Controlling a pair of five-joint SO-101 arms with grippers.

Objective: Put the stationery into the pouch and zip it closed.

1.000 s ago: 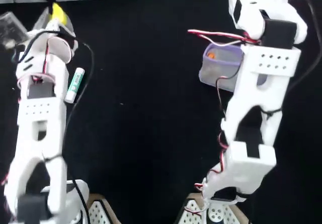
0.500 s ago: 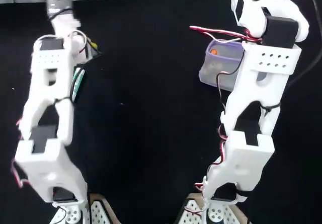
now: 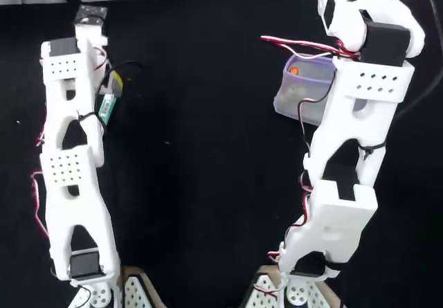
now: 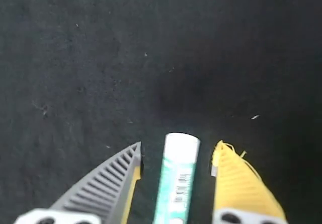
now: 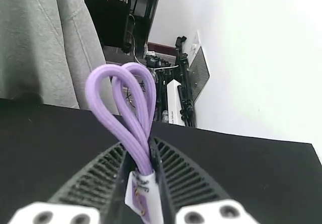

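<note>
Left gripper [image 4: 178,149]: I see it open, low over the black table [image 3: 208,128], with one finger on each side of the tube.
Tube [image 4: 176,183]: white and green, it lies on the table between the open fingers.
Right gripper [image 5: 143,158]: closed on a purple loop [image 5: 123,100].
Pouch [image 3: 304,90]: purple, beside the right arm, well apart from the tube; I see something orange [image 3: 293,71] inside.
</note>
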